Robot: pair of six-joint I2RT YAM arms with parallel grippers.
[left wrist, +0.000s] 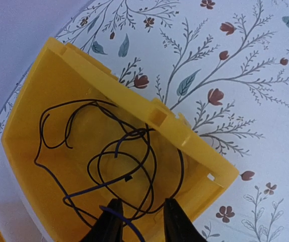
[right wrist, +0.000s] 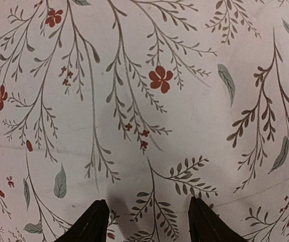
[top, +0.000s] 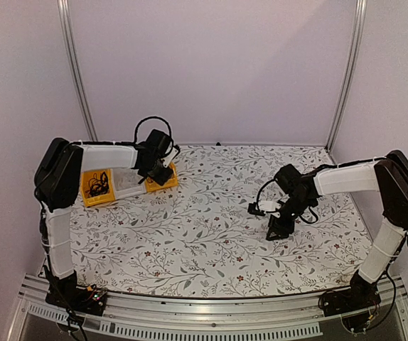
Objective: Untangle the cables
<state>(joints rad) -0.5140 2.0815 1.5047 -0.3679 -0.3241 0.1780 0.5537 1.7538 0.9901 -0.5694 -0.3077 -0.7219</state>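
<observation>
Left pincer (left wrist: 142,226) hangs parted over the yellow plastic bin (left wrist: 185,132), upper left of the top view, where thin black cables (left wrist: 128,177) loop loosely; right pincer (right wrist: 147,224) tips down, released, above the floral worktop (right wrist: 185,116).

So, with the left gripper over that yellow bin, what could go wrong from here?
The cables lie in overlapping loops in the yellow bin; the left gripper, open above them, could pinch several strands and tighten the tangle. A loop might catch the bin's notched rim and drag it along.
</observation>
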